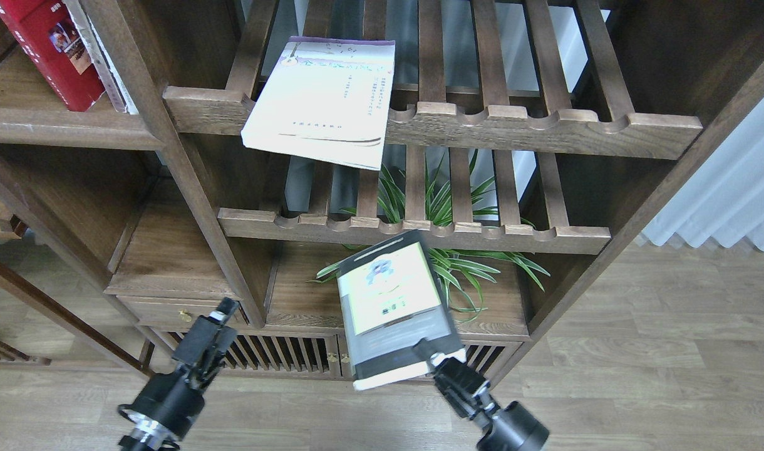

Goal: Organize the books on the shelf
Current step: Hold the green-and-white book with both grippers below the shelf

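Observation:
My right gripper (433, 356) is shut on the near edge of the thick black-and-grey book with a yellow-green panel (394, 307) and holds it low, in front of the cabinet doors. My left gripper (222, 309) is at lower left, empty; its fingers cannot be told apart. The thin cream-white book with a purple edge (322, 100) lies tilted on the upper slatted rack, overhanging its front rail. The red paperback with small photos (47, 53) stands leaning on the dark solid-board shelf (69, 128) at upper left.
A thin worn white-spined book (100, 56) leans beside the red one. Two slatted racks (513, 119) (419, 228) fill the middle bay. A potted spider plant (457, 263) sits below them. A small drawer (185, 310) and slatted cabinet doors (282, 357) are at the bottom.

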